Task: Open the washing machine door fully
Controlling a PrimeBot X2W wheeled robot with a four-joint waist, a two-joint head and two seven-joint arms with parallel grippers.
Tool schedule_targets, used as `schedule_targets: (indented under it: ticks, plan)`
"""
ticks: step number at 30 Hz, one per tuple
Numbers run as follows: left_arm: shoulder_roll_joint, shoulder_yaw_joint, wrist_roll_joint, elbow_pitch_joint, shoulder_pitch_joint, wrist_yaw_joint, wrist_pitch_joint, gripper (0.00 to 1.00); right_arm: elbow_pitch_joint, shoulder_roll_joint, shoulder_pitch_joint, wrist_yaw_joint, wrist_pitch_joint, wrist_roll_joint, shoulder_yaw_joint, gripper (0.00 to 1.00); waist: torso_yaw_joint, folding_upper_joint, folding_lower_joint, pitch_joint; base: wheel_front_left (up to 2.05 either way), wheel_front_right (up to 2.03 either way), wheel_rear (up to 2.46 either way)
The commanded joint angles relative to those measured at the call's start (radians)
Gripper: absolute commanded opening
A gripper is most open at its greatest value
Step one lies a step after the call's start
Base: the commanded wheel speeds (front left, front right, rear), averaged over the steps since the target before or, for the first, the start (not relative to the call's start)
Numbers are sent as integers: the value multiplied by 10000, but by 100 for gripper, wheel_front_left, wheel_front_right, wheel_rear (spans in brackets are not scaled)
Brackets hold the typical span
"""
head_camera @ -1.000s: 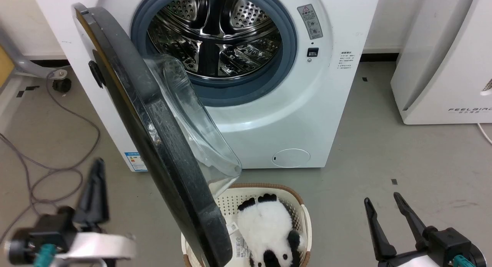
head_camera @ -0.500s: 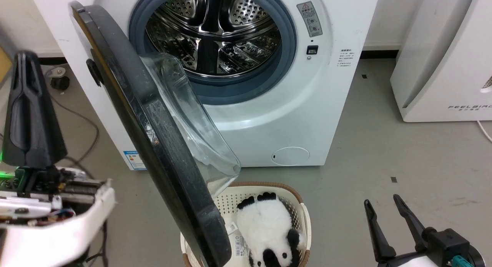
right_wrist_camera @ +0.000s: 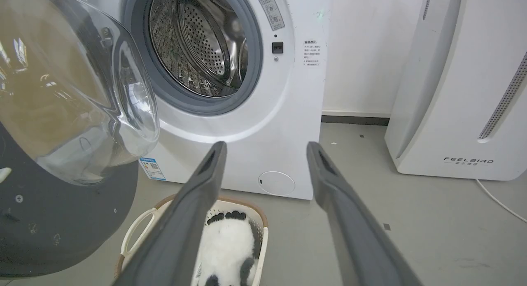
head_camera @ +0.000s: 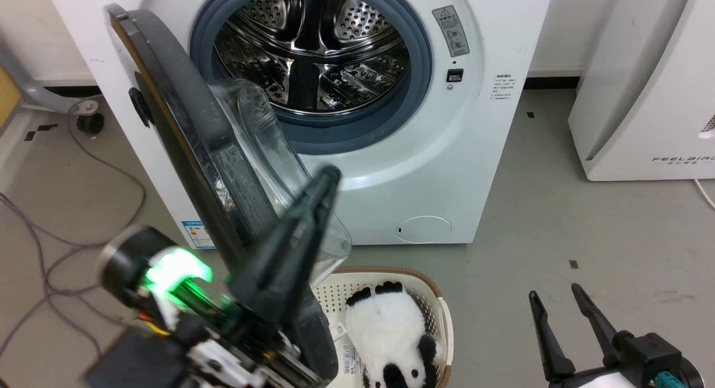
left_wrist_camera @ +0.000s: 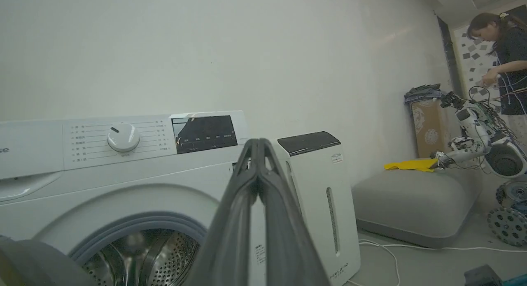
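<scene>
Left jaws closed, right jaws spread; basket [head_camera: 425, 282] seemingly holds plush panda [head_camera: 385, 332].

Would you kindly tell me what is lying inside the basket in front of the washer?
A black-and-white plush panda lies in the basket. The basket's left part is hidden behind the washing machine door.

left gripper [head_camera: 329, 175] swung rightward, now before washing machine door [head_camera: 173, 114]
</scene>
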Motion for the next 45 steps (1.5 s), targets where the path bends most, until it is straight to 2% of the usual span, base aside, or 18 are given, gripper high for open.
schedule_targets:
  ticks: [1,9,15,20,25,32,40,45]
  plan:
    - [62,-115,-67,70,219,-44,108,0,30,41,-11,8,-4,75,2,100,16,-1,0,-9,0,0,0]
    - [23,-1282,-605,596,1758,57,989,0,97,41,49,8,77,46,32,100,68,-1,0,-79,0,0,0]
    - [17,-1829,-591,1561,2943,344,1029,0,111,41,150,8,85,80,-35,100,62,-1,0,-131,0,0,0]
    - [35,-2161,-255,2851,3149,376,797,0,169,41,163,8,101,150,-18,100,84,-1,0,-134,0,0,0]
    - [-129,-2007,-34,4107,2909,647,426,0,237,41,82,8,98,185,105,100,5,-1,0,-123,0,0,0]
    - [-450,-1447,-13,5234,2716,1340,-130,0,473,41,122,8,80,357,176,100,-98,-1,0,-118,0,0,0]
    - [-358,-1115,127,5206,3016,1840,-564,0,597,41,37,8,-43,315,232,100,-50,-1,0,-171,0,0,0]
    - [-411,-942,55,4800,3533,2229,-814,0,346,41,161,8,-47,145,120,100,275,-1,0,-346,0,0,0]
